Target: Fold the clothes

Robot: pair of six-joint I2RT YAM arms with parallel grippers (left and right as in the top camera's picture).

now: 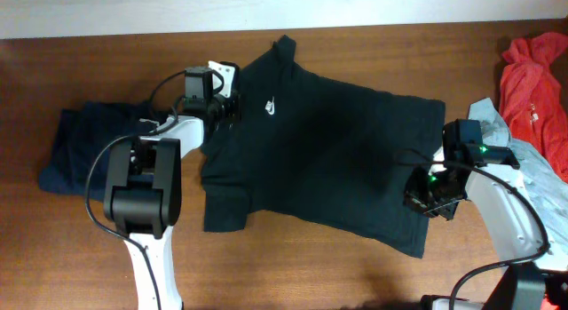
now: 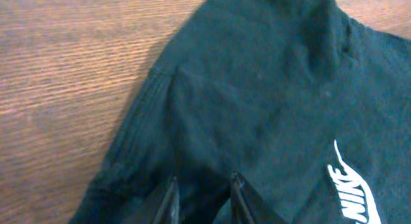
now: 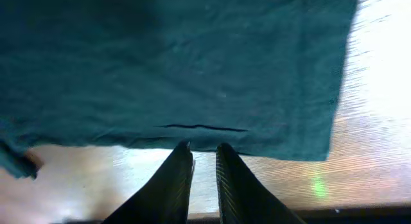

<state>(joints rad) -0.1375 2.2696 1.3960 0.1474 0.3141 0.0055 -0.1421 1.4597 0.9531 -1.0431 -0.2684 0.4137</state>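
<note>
Lying flat mid-table, black shirt [image 1: 328,159]; overhead alone shows red garment [image 1: 532,79] far right. Left wrist: left gripper [image 2: 204,179] narrow over shoulder, grip unclear. Right wrist: right gripper [image 3: 203,147] slightly parted at hem, empty.

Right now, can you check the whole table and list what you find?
Surface: brown wooden table.
Job's things: black shirt spread flat in the middle; dark navy garment at left; red garment and pale grey-blue garment at right edge.
Clutter: nothing seen.
Grippers: left gripper over the shirt's shoulder, grip unclear; right gripper at its hem, slightly open, empty.
Cables: black cable loops by the left arm.
Surroundings: pale strip beyond the table's far edge.
</note>
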